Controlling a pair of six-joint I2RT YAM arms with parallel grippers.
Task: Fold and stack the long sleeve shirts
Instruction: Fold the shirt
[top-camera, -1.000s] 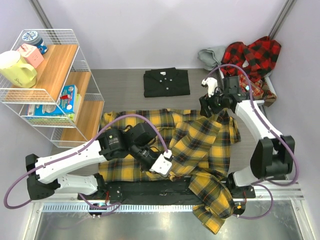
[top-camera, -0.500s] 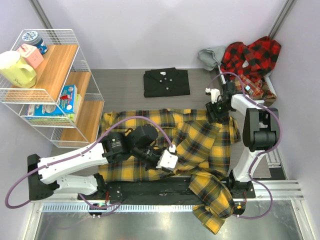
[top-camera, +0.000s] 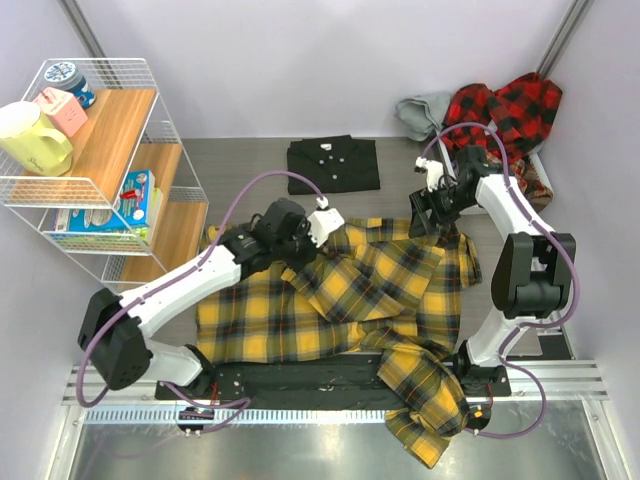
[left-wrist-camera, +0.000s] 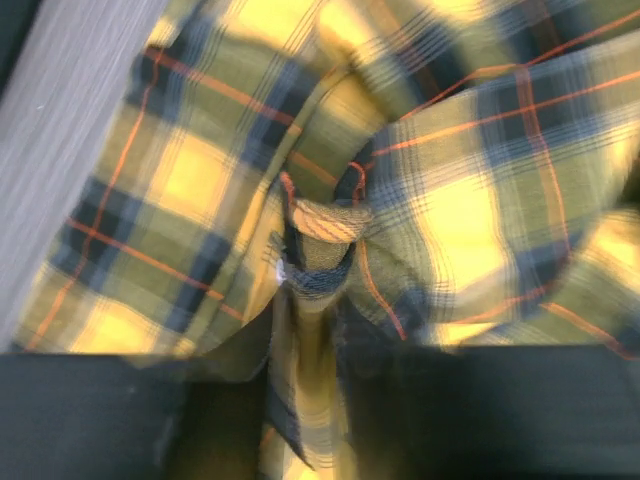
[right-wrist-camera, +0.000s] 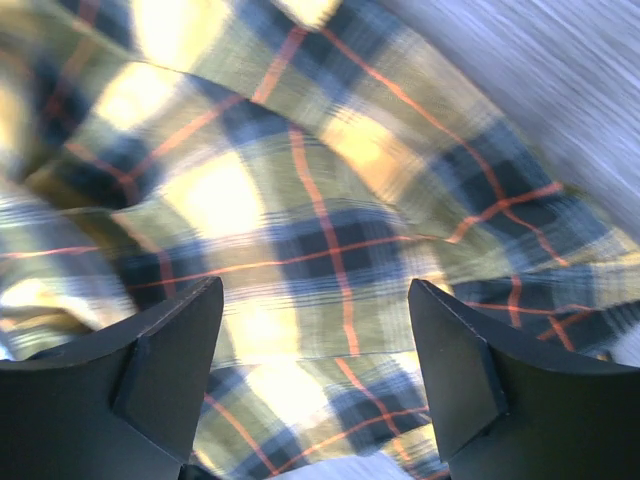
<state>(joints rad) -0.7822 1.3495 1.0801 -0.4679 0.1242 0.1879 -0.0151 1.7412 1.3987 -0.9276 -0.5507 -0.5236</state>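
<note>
Shirt (yellow plaid) lies spread on table; left gripper clamped on a bunched fold at its far edge, right gripper wide apart, holding nothing, over its far right corner.

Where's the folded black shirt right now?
Top external view: the black shirt lies folded at the far centre of the table, just beyond the yellow plaid shirt and left of the red plaid pile in the far right corner.
</note>
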